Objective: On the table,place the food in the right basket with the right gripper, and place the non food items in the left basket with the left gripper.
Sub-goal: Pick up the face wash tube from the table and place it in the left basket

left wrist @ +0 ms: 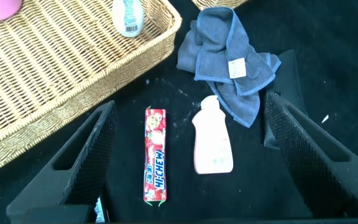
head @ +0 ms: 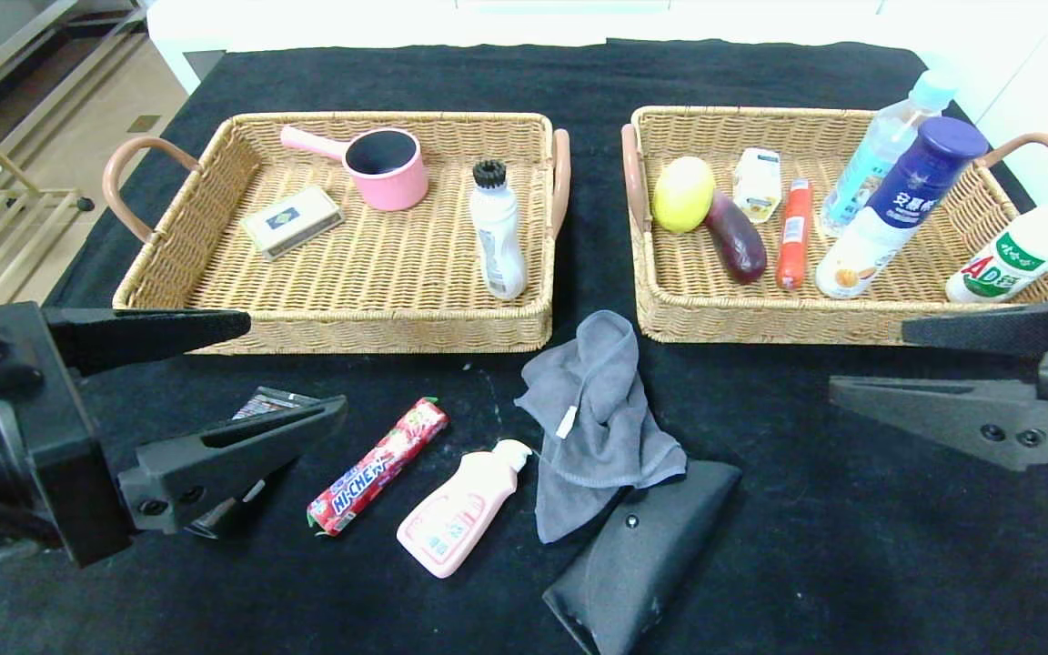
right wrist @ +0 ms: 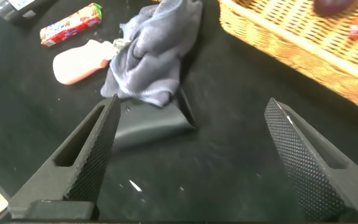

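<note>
On the table's black cloth point(head: 851, 546) lie a red HI-CHEW stick point(head: 378, 466), a pink bottle point(head: 460, 514), a grey cloth point(head: 592, 428) and a black glasses case point(head: 642, 555). A black packet point(head: 256, 409) is half hidden behind my left gripper point(head: 295, 364), which hangs open above the stick point(left wrist: 155, 155) and pink bottle point(left wrist: 212, 140). My right gripper point(head: 870, 359) is open and empty in front of the right basket point(head: 760, 327), above bare cloth beside the case point(right wrist: 148, 127). A white bottle with a blue cap point(head: 897, 214) leans inside the right basket. The left basket point(head: 333, 332) stands behind the left gripper.
The left basket holds a pink pot point(head: 383, 168), a small box point(head: 292, 220) and a white bottle with a black cap point(head: 497, 232). A lemon point(head: 683, 193), an aubergine point(head: 736, 238), a sausage point(head: 794, 234) and other bottles fill the right basket.
</note>
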